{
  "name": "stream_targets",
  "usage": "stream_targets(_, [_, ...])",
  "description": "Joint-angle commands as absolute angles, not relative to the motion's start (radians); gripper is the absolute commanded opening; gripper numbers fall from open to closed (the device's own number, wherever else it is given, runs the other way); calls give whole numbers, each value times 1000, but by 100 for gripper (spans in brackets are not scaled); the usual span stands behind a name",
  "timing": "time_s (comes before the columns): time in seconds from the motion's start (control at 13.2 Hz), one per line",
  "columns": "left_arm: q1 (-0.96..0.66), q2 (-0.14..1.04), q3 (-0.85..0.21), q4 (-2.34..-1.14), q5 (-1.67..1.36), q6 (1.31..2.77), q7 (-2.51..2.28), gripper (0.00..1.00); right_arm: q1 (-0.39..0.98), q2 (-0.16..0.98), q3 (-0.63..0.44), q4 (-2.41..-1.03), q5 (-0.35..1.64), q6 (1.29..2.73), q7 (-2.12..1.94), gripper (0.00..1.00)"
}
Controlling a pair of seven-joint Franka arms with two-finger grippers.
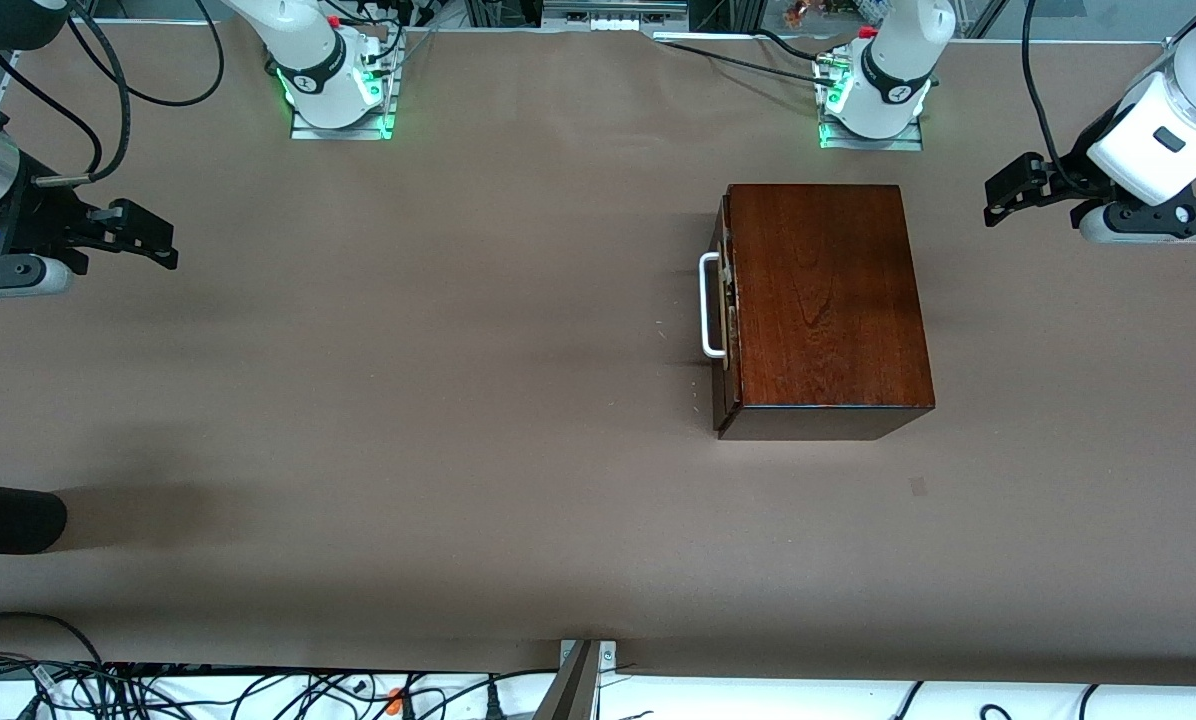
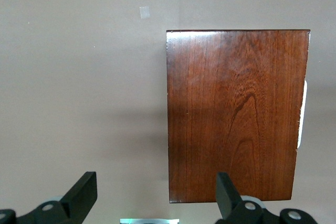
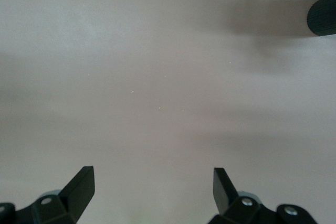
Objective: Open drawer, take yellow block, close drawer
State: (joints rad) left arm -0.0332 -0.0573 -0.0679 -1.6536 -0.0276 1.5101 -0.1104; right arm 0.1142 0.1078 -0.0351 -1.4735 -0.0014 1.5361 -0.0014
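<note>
The dark reddish-brown wooden box stands on the table near the left arm's base. Its drawer looks shut, with the white loop handle facing the right arm's end of the table. The yellow block is hidden. My left gripper hangs open and empty over the table at the left arm's end, apart from the box. Its wrist view shows the box top, a sliver of the handle and the open gripper. My right gripper is open and empty over bare table at the right arm's end; it also shows in its wrist view.
A black rounded object juts in over the table edge at the right arm's end, nearer the front camera; it also shows in the right wrist view. The brown table spreads wide in front of the drawer. Cables lie along the near edge.
</note>
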Motion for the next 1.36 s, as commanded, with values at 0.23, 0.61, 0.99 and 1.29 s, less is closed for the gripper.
stream_targets(0.23, [-25, -61, -77, -1654, -44, 1520, -104, 100, 114, 94, -29, -1479, -2, 1534, 5, 100])
stream_targets(0.61, [-25, -58, -78, -1654, -43, 1523, -103, 100, 114, 94, -31, -1479, -2, 1534, 5, 100])
stream_targets(0.99, [-26, -61, -84, -1628, -35, 1517, -103, 100, 114, 94, -31, -1479, -2, 1532, 5, 100])
stream_targets(1.29, [-43, -58, -106, -1620, -34, 1517, -103, 100, 114, 94, -31, -1479, -2, 1532, 5, 100])
